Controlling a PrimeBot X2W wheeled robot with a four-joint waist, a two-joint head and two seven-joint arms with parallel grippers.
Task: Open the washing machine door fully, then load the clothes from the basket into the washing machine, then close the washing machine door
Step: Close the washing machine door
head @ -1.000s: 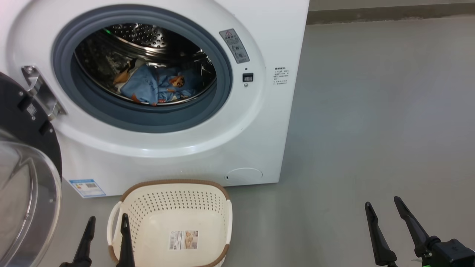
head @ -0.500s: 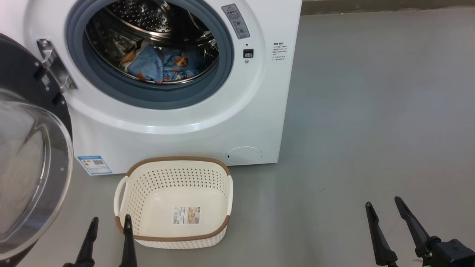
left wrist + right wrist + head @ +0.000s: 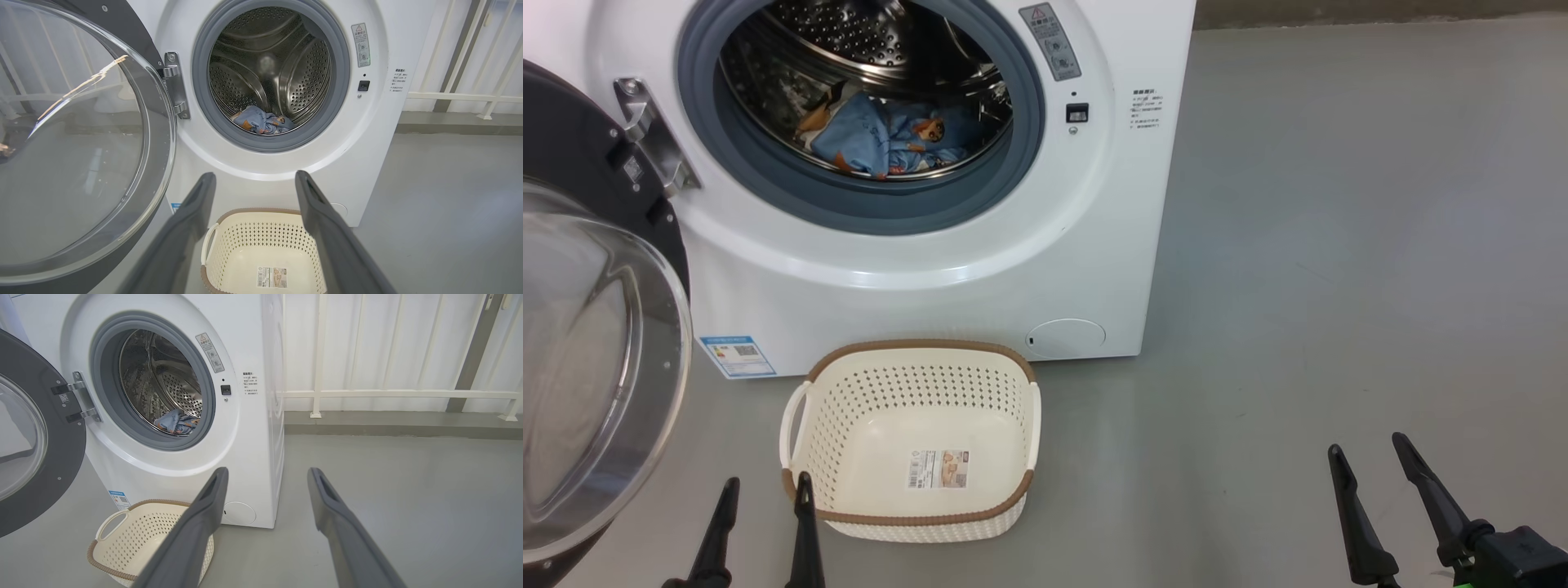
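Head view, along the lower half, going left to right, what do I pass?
washing machine door → left end effector → basket → right end effector

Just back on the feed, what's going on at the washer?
The washing machine door stands swung open at the left. The clothes lie inside the drum of the washing machine, and the basket on the floor in front is empty. The left tool and the right tool are both open and hold nothing. Closing the door is not yet done.
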